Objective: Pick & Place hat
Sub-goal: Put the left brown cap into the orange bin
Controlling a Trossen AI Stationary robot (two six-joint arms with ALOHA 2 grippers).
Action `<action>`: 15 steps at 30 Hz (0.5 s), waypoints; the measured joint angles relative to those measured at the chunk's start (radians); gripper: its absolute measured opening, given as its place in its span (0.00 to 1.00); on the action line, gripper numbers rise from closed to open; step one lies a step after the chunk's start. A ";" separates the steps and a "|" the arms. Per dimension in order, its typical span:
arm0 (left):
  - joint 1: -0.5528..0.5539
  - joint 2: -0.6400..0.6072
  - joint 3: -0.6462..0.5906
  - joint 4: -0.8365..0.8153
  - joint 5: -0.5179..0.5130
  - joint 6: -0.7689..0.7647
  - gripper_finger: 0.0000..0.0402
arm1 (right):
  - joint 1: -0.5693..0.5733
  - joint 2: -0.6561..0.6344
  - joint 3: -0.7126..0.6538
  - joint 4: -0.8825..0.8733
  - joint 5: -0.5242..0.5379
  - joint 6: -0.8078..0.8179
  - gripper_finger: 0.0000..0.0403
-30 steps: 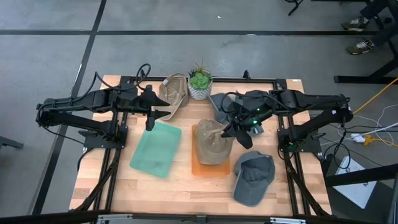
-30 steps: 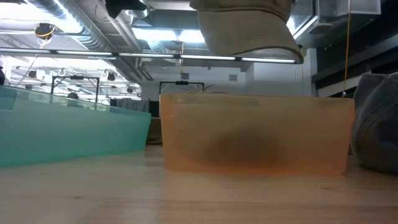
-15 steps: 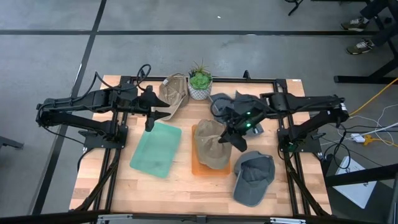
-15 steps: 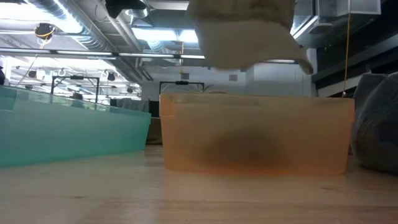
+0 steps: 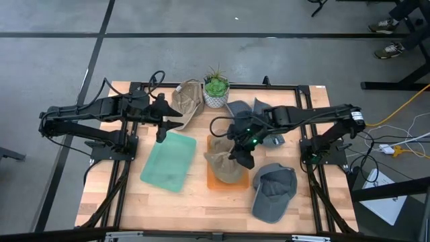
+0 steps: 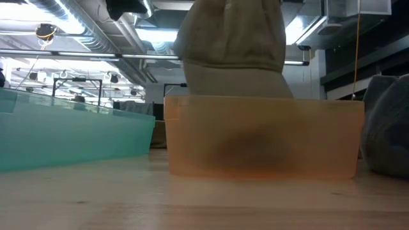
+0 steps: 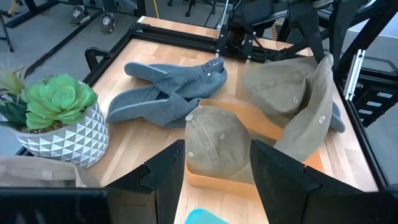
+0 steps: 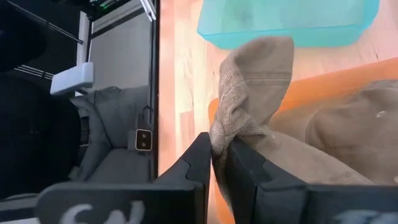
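My right gripper [image 5: 240,156] is shut on a tan hat [image 6: 233,48] and stands over the orange tray [image 5: 216,183], which sits at mid table. A second tan hat [image 7: 217,143] lies in that tray. In the low view the held hat reaches down behind the tray's front wall [image 6: 262,134]. My left gripper [image 5: 166,126] waits open at the teal tray's [image 5: 168,161] far edge and touches nothing. My right gripper pinches a bunched fold of the tan hat's cloth [image 8: 249,134] between its two fingers [image 8: 202,163], several layers gathered. The fingers come from above, slanting toward the table's left. The hat hangs below them with its lower part inside the orange tray; I cannot tell whether it rests there.
One grey hat [image 5: 274,191] lies at the near right beside the orange tray, and another grey hat [image 5: 242,109] lies toward the far edge. A third tan hat [image 5: 189,97] and a potted succulent [image 5: 216,89] stand at the far edge. Bare wood shows along the near edge.
My right gripper has moved toward the table's left and down over the orange tray, carrying the tan hat. The hat has tipped from lying broad above the tray to hanging steeply, and its lower edge has dropped behind the tray's rim.
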 joint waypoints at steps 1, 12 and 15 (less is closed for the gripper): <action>0.000 0.000 0.000 -0.007 0.000 0.000 0.44 | 0.000 0.004 0.000 0.002 0.000 0.001 0.09; 0.000 0.000 -0.017 -0.034 -0.002 0.002 0.44 | -0.006 0.012 -0.067 0.018 0.011 0.084 0.09; 0.000 0.000 -0.033 -0.032 -0.006 0.019 0.44 | -0.020 0.011 -0.108 0.037 0.011 0.105 0.09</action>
